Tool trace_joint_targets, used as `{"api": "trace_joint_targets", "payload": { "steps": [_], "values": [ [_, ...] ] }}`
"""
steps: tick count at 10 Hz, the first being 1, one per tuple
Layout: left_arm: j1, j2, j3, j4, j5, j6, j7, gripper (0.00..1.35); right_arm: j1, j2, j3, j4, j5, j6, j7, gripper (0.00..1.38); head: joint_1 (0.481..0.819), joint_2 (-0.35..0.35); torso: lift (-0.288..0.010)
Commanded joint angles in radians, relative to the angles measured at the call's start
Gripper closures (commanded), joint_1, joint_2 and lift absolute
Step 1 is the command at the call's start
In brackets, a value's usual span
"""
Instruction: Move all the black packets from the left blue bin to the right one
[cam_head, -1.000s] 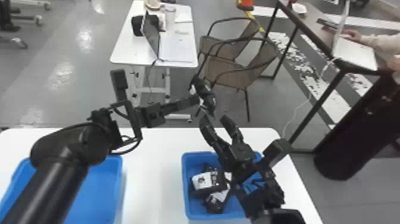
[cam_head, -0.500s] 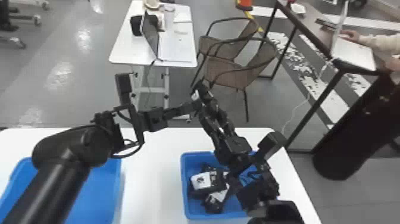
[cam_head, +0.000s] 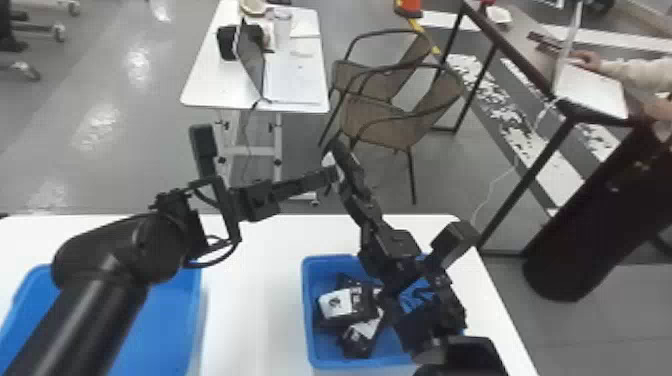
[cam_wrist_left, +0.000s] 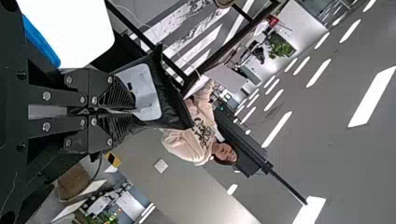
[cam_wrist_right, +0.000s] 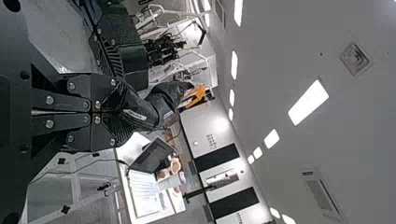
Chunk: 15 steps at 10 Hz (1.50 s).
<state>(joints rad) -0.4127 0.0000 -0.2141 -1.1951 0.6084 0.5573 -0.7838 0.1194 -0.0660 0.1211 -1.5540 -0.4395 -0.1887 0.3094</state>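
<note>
Listed nearest, at eight o'clock in the head view, the left blue bin (cam_head: 165, 320), partly behind the left arm. Entered beside it, between five and six o'clock, the right blue bin (cam_head: 307, 312), passed over by the right arm. Found inside the latter several black packets (cam_head: 345, 302), overlapping, white labels partly exposed. Recorded under both bins one white tabletop (cam_head: 250, 300).

Noted farther out, just off centre toward twelve o'clock and above the tabletop's far edge, one white-labelled black packet (cam_head: 328, 160), gripped from two sides. Catalogued toward nine o'clock of it the left gripper (cam_head: 332, 175), jaws narrow, clamped on that packet. Catalogued toward five o'clock of it the right gripper (cam_head: 353, 186), jaws likewise narrow, pinching the same packet.

Added beyond, at one o'clock, two brown woven armchairs (cam_head: 382, 117); at eleven o'clock, a white wheeled table (cam_head: 205, 90) bearing an open laptop (cam_head: 250, 65); at two o'clock, a dark-framed desk (cam_head: 537, 62) with a second laptop (cam_head: 592, 90).
</note>
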Motion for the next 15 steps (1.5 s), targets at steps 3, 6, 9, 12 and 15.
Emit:
{"api": "trace_joint_targets", "payload": {
  "steps": [3,6,9,12,15],
  "values": [
    [0.066,0.015,0.022,-0.024,0.074,-0.022,-0.002,0.08,0.039,0.000,-0.057,-0.011,0.013,0.002,-0.046,1.18,0.695,-0.201,0.000],
    [0.204,0.106,0.090,-0.173,0.106,-0.076,-0.003,0.12,0.097,0.000,-0.147,-0.009,0.042,0.037,-0.079,1.18,0.695,-0.225,0.000],
    [0.414,0.120,0.249,-0.305,0.028,-0.237,0.011,0.10,0.174,0.009,-0.198,0.011,0.107,0.060,-0.142,1.17,0.695,-0.198,0.000],
    [0.473,0.097,0.334,-0.360,0.007,-0.194,0.015,0.11,0.194,0.067,-0.330,0.043,0.249,0.126,-0.170,1.07,0.695,-0.161,0.000],
    [0.468,0.104,0.346,-0.360,0.017,-0.186,0.014,0.11,0.206,0.067,-0.342,0.043,0.278,0.169,-0.173,0.41,0.695,-0.208,0.000]
  ]
}}
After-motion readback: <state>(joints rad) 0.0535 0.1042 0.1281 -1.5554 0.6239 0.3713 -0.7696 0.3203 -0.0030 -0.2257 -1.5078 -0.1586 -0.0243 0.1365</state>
